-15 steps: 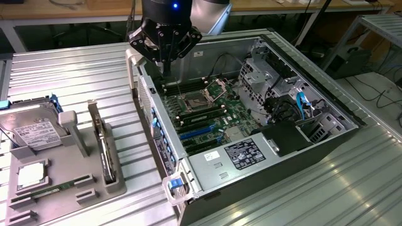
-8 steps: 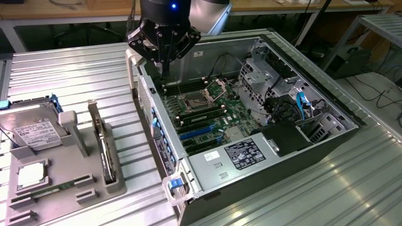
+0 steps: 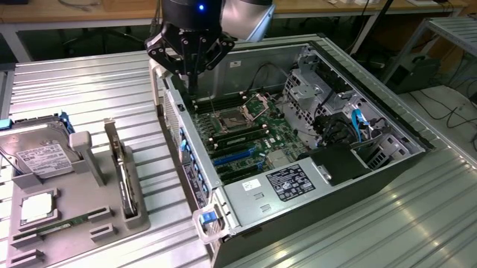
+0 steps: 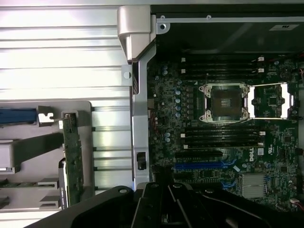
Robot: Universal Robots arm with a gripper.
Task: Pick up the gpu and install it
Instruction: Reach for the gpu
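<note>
Ribbed metal table (image 3: 89,89) bears the thin, dark, silvery-edged gpu (image 3: 123,173) on edge; fingers (image 3: 192,81) closed, empty.

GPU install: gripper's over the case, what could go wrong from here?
1. The gripper is shut and empty above the case wall; the gpu stands in its holder, so approaching shut would likely knock it.
2. The CPU socket lies open nearby; a low pass might hit it.
3. The gpu is thin and on edge; an off-centre grip could tilt it.
</note>
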